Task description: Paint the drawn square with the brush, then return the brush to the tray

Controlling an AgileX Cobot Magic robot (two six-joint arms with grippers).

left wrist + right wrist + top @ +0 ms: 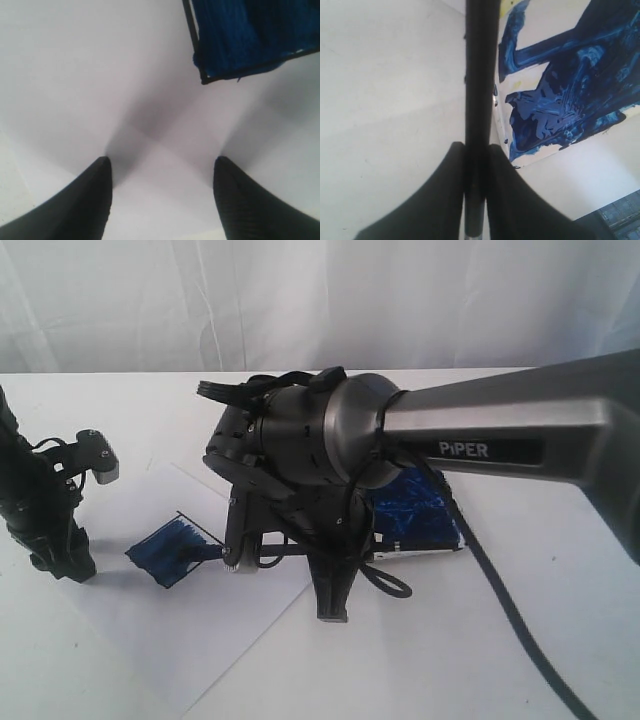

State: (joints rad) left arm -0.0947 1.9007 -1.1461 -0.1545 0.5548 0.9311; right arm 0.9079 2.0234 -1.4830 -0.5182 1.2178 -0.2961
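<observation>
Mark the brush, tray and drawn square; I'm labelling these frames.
brush (481,75): right wrist view, on its black handle.
tray (425,551): exterior view, on its white near rim.
drawn square (168,550): exterior view, on its blue-painted interior.

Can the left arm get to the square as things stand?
Probably yes. The left claw hangs open over the paper, the square just ahead with only bare paper between. The right claw, shut on the brush, sits on the far side.
</observation>
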